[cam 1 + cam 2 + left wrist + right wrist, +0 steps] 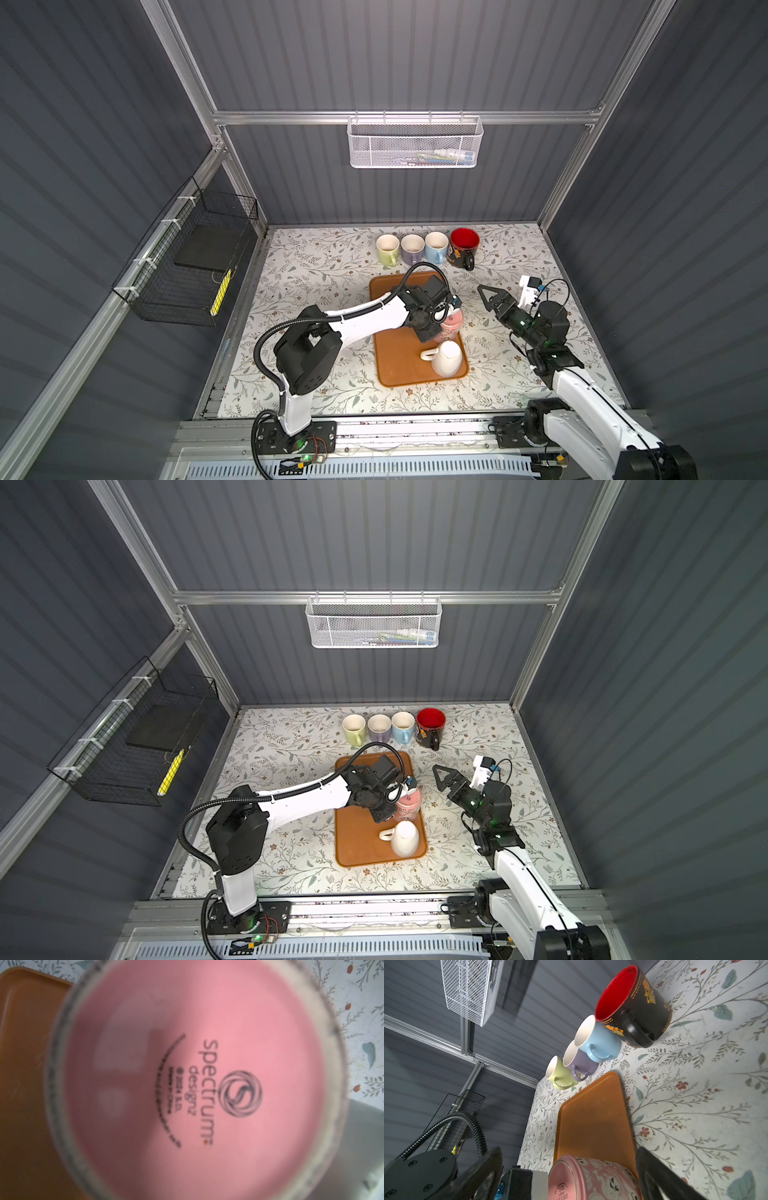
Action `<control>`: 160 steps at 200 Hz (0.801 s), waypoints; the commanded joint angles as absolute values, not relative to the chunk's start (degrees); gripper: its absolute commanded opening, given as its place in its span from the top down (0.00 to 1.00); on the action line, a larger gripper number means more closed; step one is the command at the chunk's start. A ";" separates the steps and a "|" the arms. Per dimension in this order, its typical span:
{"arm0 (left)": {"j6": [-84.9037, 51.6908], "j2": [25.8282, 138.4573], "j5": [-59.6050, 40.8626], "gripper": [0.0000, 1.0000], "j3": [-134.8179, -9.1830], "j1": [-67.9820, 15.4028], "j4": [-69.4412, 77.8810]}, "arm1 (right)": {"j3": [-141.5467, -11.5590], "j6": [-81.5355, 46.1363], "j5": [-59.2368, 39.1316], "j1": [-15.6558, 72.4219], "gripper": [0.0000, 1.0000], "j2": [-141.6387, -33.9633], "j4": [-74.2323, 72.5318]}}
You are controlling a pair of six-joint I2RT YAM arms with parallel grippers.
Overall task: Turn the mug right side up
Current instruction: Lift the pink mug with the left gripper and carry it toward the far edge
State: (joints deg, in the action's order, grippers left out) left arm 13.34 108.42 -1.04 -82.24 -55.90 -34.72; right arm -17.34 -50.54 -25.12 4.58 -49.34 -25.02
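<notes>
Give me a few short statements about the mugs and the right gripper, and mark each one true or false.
1. The pink mug stands base up on the tray. True.
2. The white mug stands off the tray. False: it stands on the tray, beside the pink mug.
3. The red mug stands mouth up at the back. True.
4. The right gripper holds a mug. False: it is open and empty, beside the tray.
</notes>
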 commanded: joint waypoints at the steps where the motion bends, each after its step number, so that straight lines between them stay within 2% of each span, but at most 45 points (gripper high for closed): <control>1: 13.80 109.39 -0.38 0.90 -84.19 -56.30 -34.37 | -16.70 -50.65 -25.05 4.31 0.01 -49.48 -25.66; 25: 13.47 109.30 0.45 1.00 -84.24 -56.35 -34.37 | -16.70 -50.64 -25.22 4.31 0.01 -49.53 -25.75; 160: 5.59 103.78 8.45 1.00 -83.26 -55.74 -30.64 | -16.61 -50.72 -25.66 4.04 0.01 -49.22 -25.84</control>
State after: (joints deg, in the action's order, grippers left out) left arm 8.78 108.16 5.48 -82.24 -55.94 -33.28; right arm -17.12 -50.59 -25.30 4.27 -49.41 -25.12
